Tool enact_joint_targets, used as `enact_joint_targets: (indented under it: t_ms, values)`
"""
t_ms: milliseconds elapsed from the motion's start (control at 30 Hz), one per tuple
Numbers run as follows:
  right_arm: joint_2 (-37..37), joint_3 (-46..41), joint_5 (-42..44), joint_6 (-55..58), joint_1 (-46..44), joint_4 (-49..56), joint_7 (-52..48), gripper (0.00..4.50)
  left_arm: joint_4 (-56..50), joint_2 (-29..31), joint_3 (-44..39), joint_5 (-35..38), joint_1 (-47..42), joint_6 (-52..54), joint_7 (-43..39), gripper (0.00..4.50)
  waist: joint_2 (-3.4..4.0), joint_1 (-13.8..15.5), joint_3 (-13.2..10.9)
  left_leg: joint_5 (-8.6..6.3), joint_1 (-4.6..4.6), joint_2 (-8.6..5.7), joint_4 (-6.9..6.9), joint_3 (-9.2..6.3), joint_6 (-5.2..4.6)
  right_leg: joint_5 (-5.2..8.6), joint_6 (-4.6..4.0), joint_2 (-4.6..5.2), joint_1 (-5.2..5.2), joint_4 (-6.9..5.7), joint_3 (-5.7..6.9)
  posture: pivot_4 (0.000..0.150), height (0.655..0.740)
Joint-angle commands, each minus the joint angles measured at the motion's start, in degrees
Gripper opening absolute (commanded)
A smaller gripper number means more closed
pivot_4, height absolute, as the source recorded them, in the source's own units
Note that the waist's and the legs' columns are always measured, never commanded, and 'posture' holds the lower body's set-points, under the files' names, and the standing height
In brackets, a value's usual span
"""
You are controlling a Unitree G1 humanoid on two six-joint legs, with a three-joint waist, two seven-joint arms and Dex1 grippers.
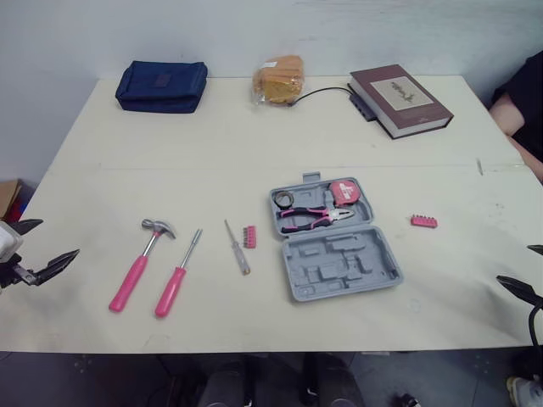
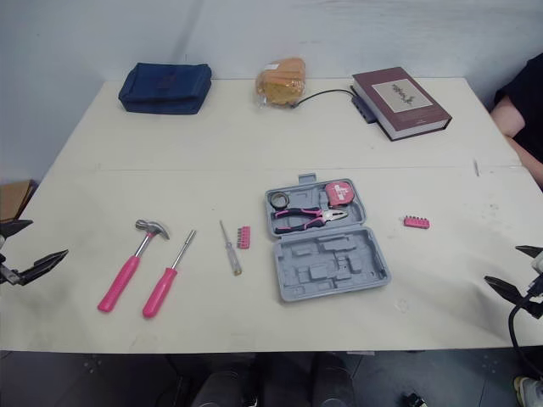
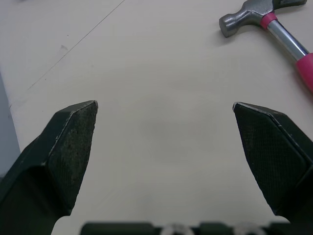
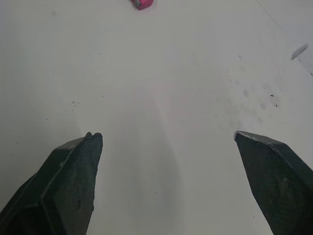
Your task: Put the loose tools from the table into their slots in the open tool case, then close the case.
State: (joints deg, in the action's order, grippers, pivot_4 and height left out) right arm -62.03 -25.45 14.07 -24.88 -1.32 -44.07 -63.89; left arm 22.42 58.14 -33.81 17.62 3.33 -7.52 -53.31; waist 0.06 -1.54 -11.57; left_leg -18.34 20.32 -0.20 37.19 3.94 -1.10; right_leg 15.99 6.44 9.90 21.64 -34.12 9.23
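Hammer [image 3: 281, 38] handle, person [image 1: 524, 97]; edge-cropped

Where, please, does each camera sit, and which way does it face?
Left eye view: head, facing forward and down over the table and tool case; left gripper, right gripper at the edges.
Right eye view: its twin, same scene.
Left wrist view: left wrist, along its open fingers toward the hammer.
Right wrist view: right wrist, along its open fingers toward the bit holder.
Shared: eye views also show the hammer.

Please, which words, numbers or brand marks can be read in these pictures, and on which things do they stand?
None can be read.
Book: pale cover panel, print too small.
Tape measure in the tool case: white label, blurred.
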Motion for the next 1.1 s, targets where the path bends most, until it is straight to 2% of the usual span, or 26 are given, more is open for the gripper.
enact_joint_targets:
  t_ms: [33, 167, 267, 367, 433, 500, 533, 600, 633, 667, 700, 733, 767, 800, 833, 867, 933, 1100]
  values:
    - [0.4, -0.8, 3.0, 3.7, -1.4, 3.0, -0.7, 4.5, -5.2, -0.5, -2.1, 1.9, 1.2, 1.9, 0.2, 4.48, 0.0, 0.0, 0.0, 0.0, 0.0, 0.0, 0.0, 0.0, 0.0, 0.0, 0.0, 0.0, 0.0, 0.0, 0.0, 0.15, 0.74]
    - [2.6, 0.8, 7.7, 13.7, -4.9, 10.9, -4.0, 4.5, -17.7, -3.0, -0.5, 6.2, 2.0, 9.3, 0.4, 4.48, 0.0, -0.1, 0.0, -0.04, 0.03, 0.12, 0.12, 0.03, 0.0, -0.07, -0.07, 0.19, -0.01, 0.03, -0.17, 0.15, 0.74]
    - [3.5, 1.3, 7.9, 15.0, -5.9, 13.4, -4.6, 4.5, -24.2, -4.2, 0.6, 8.2, 1.9, 15.3, 1.6, 4.48, 0.03, 0.1, 0.0, -0.04, 0.04, 0.17, 0.1, 0.0, 0.05, -0.09, -0.13, 0.21, -0.01, 0.03, -0.12, 0.15, 0.74]
    - [4.7, 3.4, 8.0, 15.5, -8.4, 15.6, -5.9, 4.5, -32.8, -4.8, 4.6, 10.8, 0.8, 23.4, 3.4, 4.48, 0.03, 0.3, 0.0, 0.07, 0.08, 0.25, 0.08, -0.01, -0.11, -0.08, -0.14, -0.27, -0.02, -0.05, -0.11, 0.15, 0.74]
    - [5.8, 5.7, 7.3, 15.6, -10.5, 16.2, -7.1, 4.11, -38.4, -5.2, 9.3, 12.1, -0.8, 27.8, 4.2, 4.5, 0.03, 0.5, 0.0, 0.07, 0.09, 0.23, 0.12, 0.01, -0.13, -0.09, -0.12, -0.29, -0.02, -0.06, -0.11, 0.15, 0.74]
    - [7.3, 8.4, 6.1, 15.0, -12.8, 15.5, -8.0, 3.39, -43.0, -6.9, 13.9, 14.2, -3.7, 32.0, 5.3, 3.96, 0.02, 0.7, 0.0, 0.08, 0.1, 0.23, 0.2, 0.01, -0.16, -0.15, -0.06, -0.32, -0.07, -0.05, -0.12, 0.15, 0.74]
    - [8.2, 9.7, 5.4, 14.7, -14.1, 14.8, -8.0, 2.8, -44.2, -7.7, 16.4, 13.5, -5.4, 33.0, 6.1, 3.77, 0.02, 0.9, 0.0, 0.09, 0.11, 0.23, 0.27, 0.02, -0.17, -0.2, -0.05, -0.34, -0.07, -0.05, -0.14, 0.15, 0.74]
    - [10.0, 11.6, 4.5, 14.7, -16.6, 13.8, -7.5, 1.81, -44.6, -9.5, 21.1, 10.6, -9.0, 34.9, 8.9, 2.93, 0.03, 1.3, 0.0, 0.1, 0.11, 0.22, 0.33, 0.02, -0.18, -0.22, -0.06, -0.35, -0.07, -0.05, -0.14, 0.15, 0.74]
    - [10.5, 12.1, 4.2, 14.6, -17.4, 13.4, -7.3, 1.41, -44.7, -10.3, 22.5, 9.7, -10.2, 35.5, 10.0, 2.72, 0.05, 1.4, 0.0, 0.11, 0.1, 0.23, 0.33, 0.03, -0.16, -0.22, -0.06, -0.37, -0.06, -0.04, -0.13, 0.15, 0.74]
    - [11.2, 13.3, 3.1, 13.7, -18.5, 12.8, -7.0, 1.0, -45.1, -10.9, 25.1, 8.2, -11.4, 35.8, 10.6, 2.27, 0.06, 1.4, 0.0, 0.13, 0.1, 0.22, 0.33, 0.03, -0.15, -0.22, -0.06, -0.39, -0.06, -0.05, -0.12, 0.15, 0.74]
    - [12.0, 14.7, 1.2, 12.2, -19.9, 11.8, -6.1, 0.44, -45.0, -12.2, 28.0, 6.0, -13.1, 35.9, 12.1, 2.08, 0.06, 1.4, 0.0, 0.14, 0.1, 0.23, 0.33, 0.04, -0.14, -0.22, -0.07, -0.42, -0.06, -0.06, -0.1, 0.15, 0.74]
    - [12.9, 15.8, -0.1, 11.3, -21.2, 10.9, -5.1, 0.26, -44.8, -13.7, 30.3, 4.4, -14.5, 36.5, 13.6, 1.94, 0.06, 1.5, 0.0, 0.15, 0.11, 0.23, 0.33, 0.05, -0.14, -0.22, -0.07, -0.43, -0.06, -0.14, -0.09, 0.15, 0.74]
    - [13.5, 16.5, -0.9, 10.7, -22.1, 10.2, -4.4, 0.0, -44.6, -14.7, 31.8, 3.3, -15.5, 37.0, 14.6, 1.5, 0.06, 1.5, 0.0, 0.17, 0.1, 0.21, 0.35, 0.06, -0.17, -0.22, -0.07, -0.43, -0.06, -0.15, -0.07, 0.15, 0.74]
    - [14.1, 17.0, -1.3, 10.6, -22.9, 9.6, -4.0, 0.0, -44.4, -15.8, 32.9, 2.8, -16.3, 37.5, 15.2, 1.14, 0.06, 1.5, 0.0, 0.18, 0.13, 0.21, 0.41, 0.1, -0.19, -0.23, -0.06, -0.44, -0.06, -0.14, -0.04, 0.15, 0.74]
    - [14.4, 17.2, -1.5, 10.5, -23.5, 9.2, -3.8, 0.0, -44.3, -16.4, 33.5, 2.5, -16.8, 37.9, 15.4, 0.98, 0.06, 1.5, 0.0, 0.18, 0.17, 0.22, 0.47, 0.1, -0.2, -0.23, -0.04, -0.44, -0.06, -0.13, -0.03, 0.15, 0.74]
    - [14.8, 17.8, -2.6, 9.6, -24.3, 8.3, -2.8, 0.0, -44.2, -17.6, 34.4, 1.7, -17.6, 37.8, 16.1, 0.5, 0.06, 1.5, 0.0, 0.18, 0.18, 0.22, 0.5, 0.1, -0.2, -0.24, -0.04, -0.45, -0.06, -0.13, -0.04, 0.15, 0.74]
    - [15.7, 18.9, -4.2, 8.5, -25.9, 6.8, -1.2, 0.0, -43.9, -19.7, 36.4, 0.6, -19.2, 38.4, 17.3, 0.03, 0.06, 1.5, 0.0, 0.18, 0.25, 0.23, 0.54, 0.07, -0.2, -0.24, -0.04, -0.45, -0.06, -0.08, -0.04, 0.15, 0.74]
    - [19.0, 22.2, -8.4, 6.8, -30.8, 2.8, 2.8, 0.0, -41.3, -25.9, 43.1, -2.4, -22.5, 40.9, 19.0, 0.03, 0.05, 1.5, 0.0, 0.19, 0.32, 0.22, 0.81, 0.05, -0.24, -0.32, 0.06, -0.46, -0.09, -0.12, -0.01, 0.15, 0.74]
